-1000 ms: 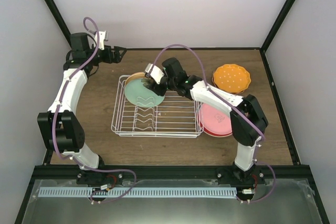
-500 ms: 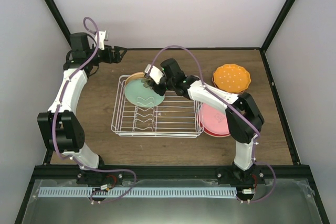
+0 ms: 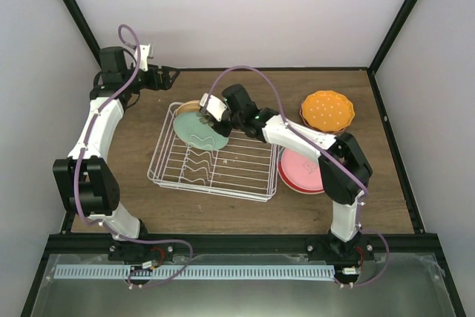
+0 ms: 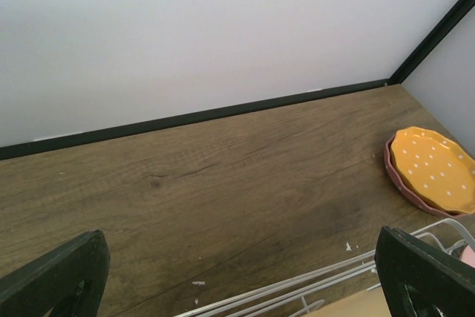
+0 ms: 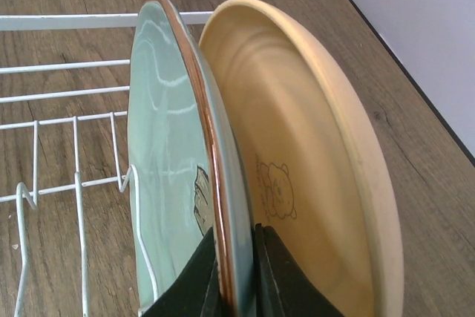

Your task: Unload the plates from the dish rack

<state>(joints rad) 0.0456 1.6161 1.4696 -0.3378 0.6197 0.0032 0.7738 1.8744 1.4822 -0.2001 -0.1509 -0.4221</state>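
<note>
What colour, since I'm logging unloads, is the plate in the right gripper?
Teal plate, coppery rim; right wrist view shows it best.

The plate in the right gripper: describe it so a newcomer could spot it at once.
Find the white wire dish rack mid-table. Two plates stand on edge at its far left end. The teal plate, copper-rimmed, is the one the right gripper pinches; its neighbour is the pale yellow plate.
</note>
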